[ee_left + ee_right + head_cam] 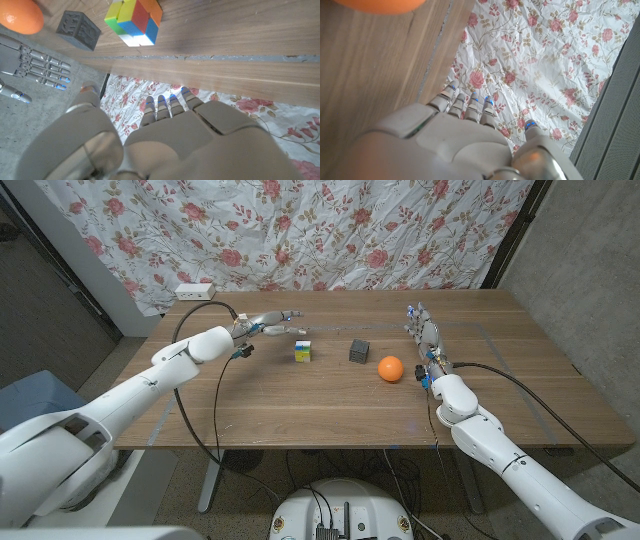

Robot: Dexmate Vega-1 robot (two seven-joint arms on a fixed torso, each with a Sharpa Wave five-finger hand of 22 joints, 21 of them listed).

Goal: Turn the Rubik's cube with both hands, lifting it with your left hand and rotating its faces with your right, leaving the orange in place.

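The Rubik's cube (302, 351) (135, 20) sits on the wooden table (300, 405), left of centre. The orange (390, 368) (20, 15) (380, 4) lies to its right, past a dark grey cube (359, 351) (77, 30). My left hand (270, 325) (165, 130) hovers just behind and to the left of the Rubik's cube, fingers stretched out and apart, holding nothing and not touching it. My right hand (423, 330) (455, 140) (30, 65) stands behind and to the right of the orange, fingers extended away from me, with nothing in it.
A white power strip (194, 291) lies at the table's back left corner. A flowered cloth (350, 230) hangs behind the table. Bare wood (320, 410) runs along the front of the table.
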